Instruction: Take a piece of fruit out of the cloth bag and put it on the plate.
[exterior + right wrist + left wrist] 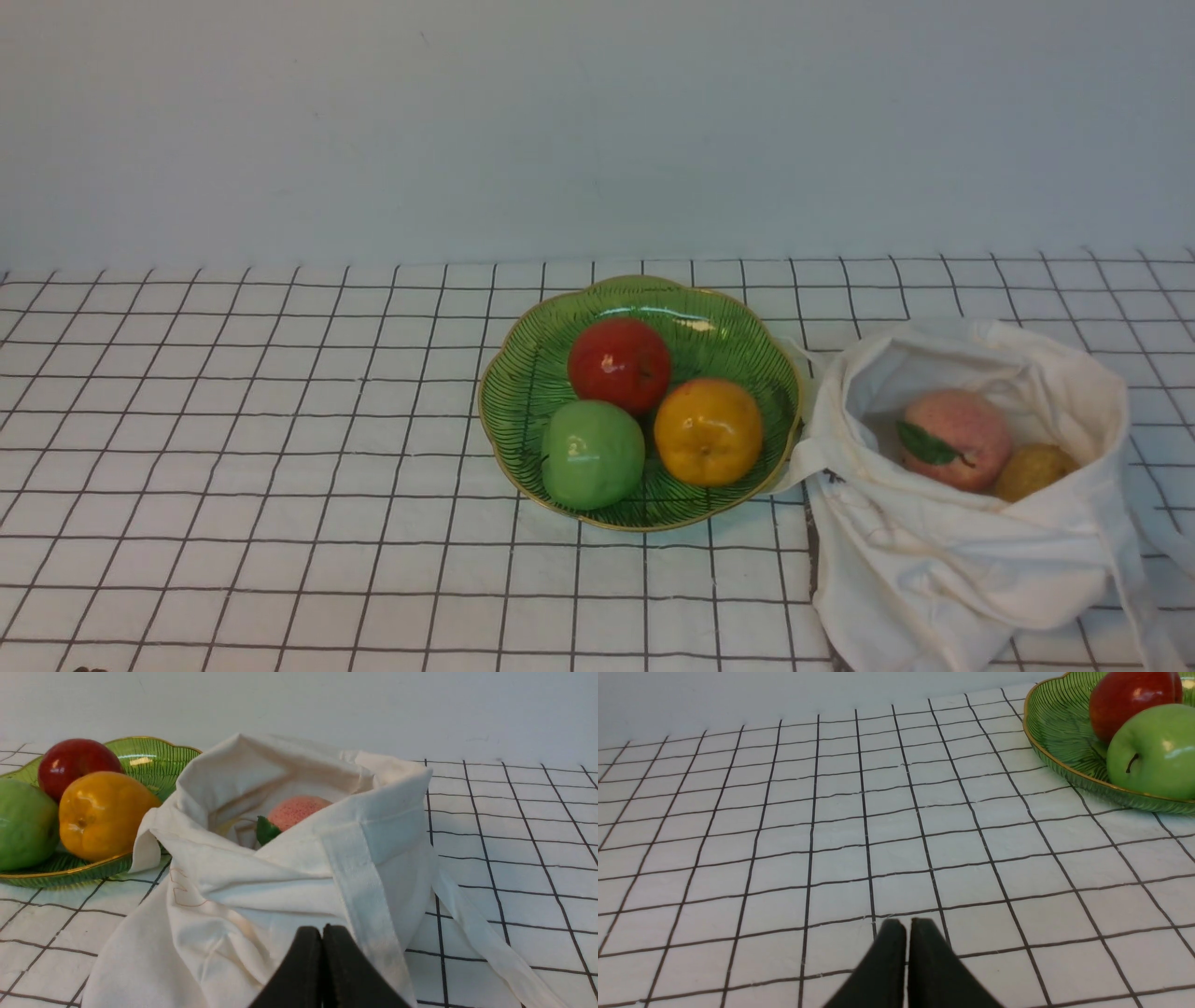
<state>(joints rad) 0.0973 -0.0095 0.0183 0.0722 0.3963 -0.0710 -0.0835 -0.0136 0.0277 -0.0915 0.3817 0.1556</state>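
Observation:
The orange-yellow fruit lies on the green scalloped plate, next to a red apple and a green apple. It also shows in the right wrist view. The off-white cloth bag stands open to the right of the plate, touching its rim. It holds a pink peach with a leaf and a dull yellow-brown fruit. Neither gripper shows in the front view. My left gripper is shut and empty over bare tablecloth. My right gripper is shut and empty, close before the bag.
A white tablecloth with a black grid covers the table. A pale wall stands behind it. The bag's long straps trail over the cloth to its right. The plate's rim is at the far right in the left wrist view.

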